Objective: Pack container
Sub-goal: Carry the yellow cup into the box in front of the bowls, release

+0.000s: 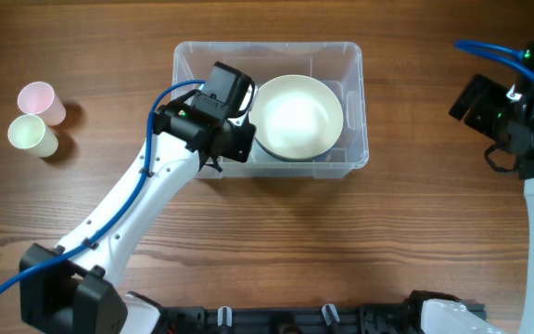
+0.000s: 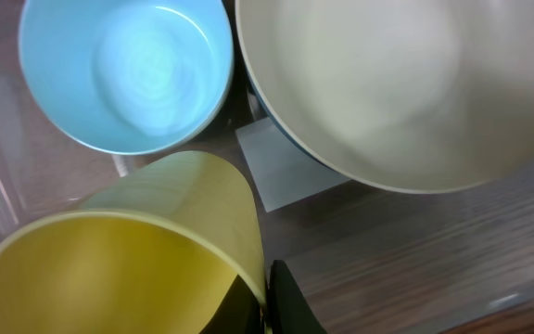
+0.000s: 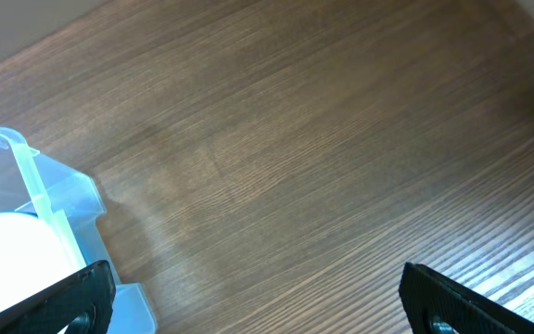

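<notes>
Brown wood-grain surface (image 1: pixel 434 223), finely streaked, with a low satin sheen. The container (image 1: pixel 276 44) is clear, smooth plastic, and its walls and rim catch pale glints. The cream bowl (image 1: pixel 297 116) is smooth and softly glossy. The blue bowl (image 2: pixel 123 70) is shinier, with faint rings showing in its glazed-looking interior. The yellow cup (image 2: pixel 137 241) looks like smooth, matt plastic. The white label (image 2: pixel 290 167) has a flat, dull, papery look. The pink cup (image 1: pixel 40 98) and pale yellow cup (image 1: pixel 31 135) are both smooth and matt. The left arm (image 1: pixel 146 209) has a smooth white plastic shell with matt black joints. The right claw (image 3: pixel 258 311) has matt black fingers (image 3: pixel 452 295).
</notes>
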